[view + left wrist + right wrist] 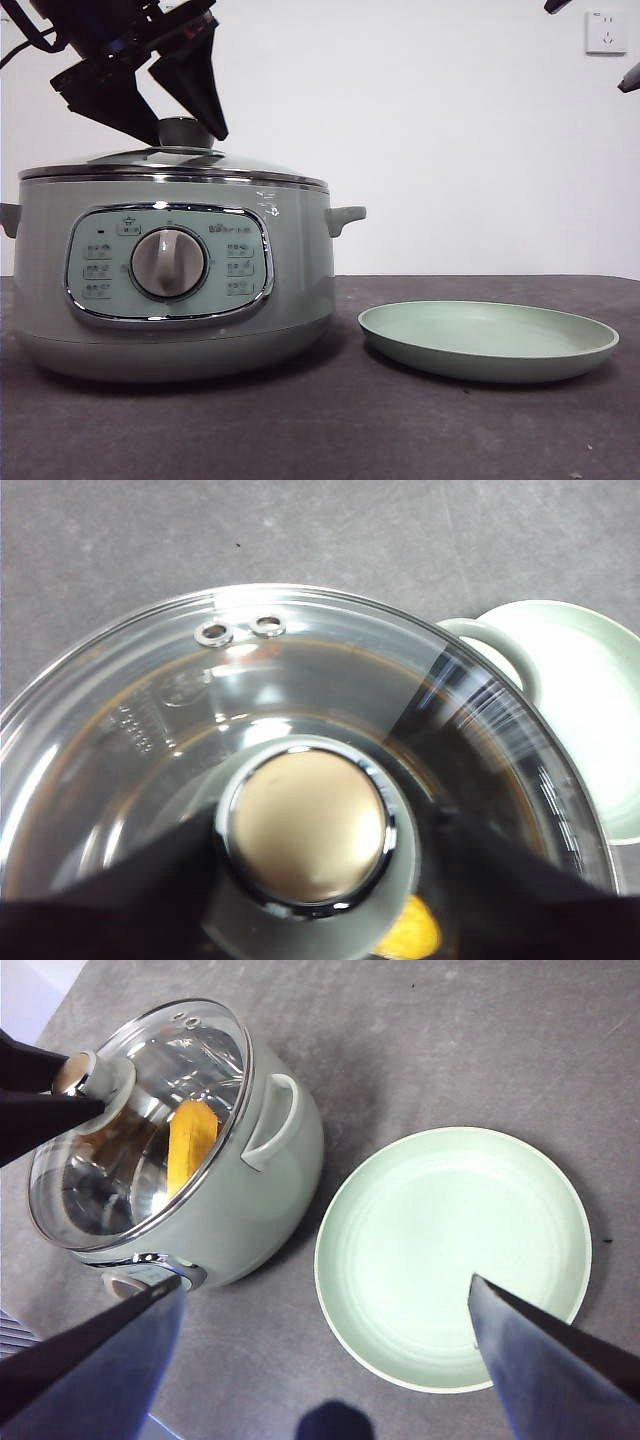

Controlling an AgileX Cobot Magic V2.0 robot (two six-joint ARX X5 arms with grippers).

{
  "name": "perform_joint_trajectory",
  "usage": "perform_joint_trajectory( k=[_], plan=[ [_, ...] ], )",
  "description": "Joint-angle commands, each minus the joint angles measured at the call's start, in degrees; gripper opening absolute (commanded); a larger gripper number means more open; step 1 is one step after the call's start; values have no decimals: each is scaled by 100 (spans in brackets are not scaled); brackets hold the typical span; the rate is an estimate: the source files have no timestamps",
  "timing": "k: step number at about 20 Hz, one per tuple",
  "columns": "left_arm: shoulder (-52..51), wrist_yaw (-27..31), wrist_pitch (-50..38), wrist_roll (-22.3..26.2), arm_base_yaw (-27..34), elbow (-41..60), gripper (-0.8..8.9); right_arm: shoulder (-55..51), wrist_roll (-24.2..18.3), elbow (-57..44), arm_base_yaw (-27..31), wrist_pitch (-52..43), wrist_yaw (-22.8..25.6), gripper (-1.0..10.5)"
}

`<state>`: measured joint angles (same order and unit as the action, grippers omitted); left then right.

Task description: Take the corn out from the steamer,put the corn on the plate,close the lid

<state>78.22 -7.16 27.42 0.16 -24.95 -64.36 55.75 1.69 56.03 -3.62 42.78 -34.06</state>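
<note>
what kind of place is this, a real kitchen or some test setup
Most likely a lab or test bench, not a kitchen: the steamer and empty plate sit alone on a dark grey tabletop before a bare white wall with one socket, and the left end effector is at the lid knob.

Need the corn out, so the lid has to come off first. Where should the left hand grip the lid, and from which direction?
Grip the knob at the centre of the lid, coming in at a slant from above. It is the only raised part of the smooth, shallow glass dome sitting flat on the steamer. The left hand already has a jaw on either side of the knob, so closing there and lifting vertically looks best.
</note>
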Motion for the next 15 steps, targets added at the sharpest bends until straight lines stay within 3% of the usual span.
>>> perform_joint_trajectory(
  k=[1,8,12,15],
  plan=[
    [52,-28,11,186,-22,15,20,0,17,2,7,-26,-7,472],
    [-223,470,-170,201,-9,15,-9,7,186,2,-210,-293,-33,473],
    [-1023,894,-197,175,-11,15,-9,264,625,37,-988,-986,-4,473],
    [-1687,1309,-63,157,-11,15,-9,846,654,378,-1598,-1058,70,473]
  ],
)
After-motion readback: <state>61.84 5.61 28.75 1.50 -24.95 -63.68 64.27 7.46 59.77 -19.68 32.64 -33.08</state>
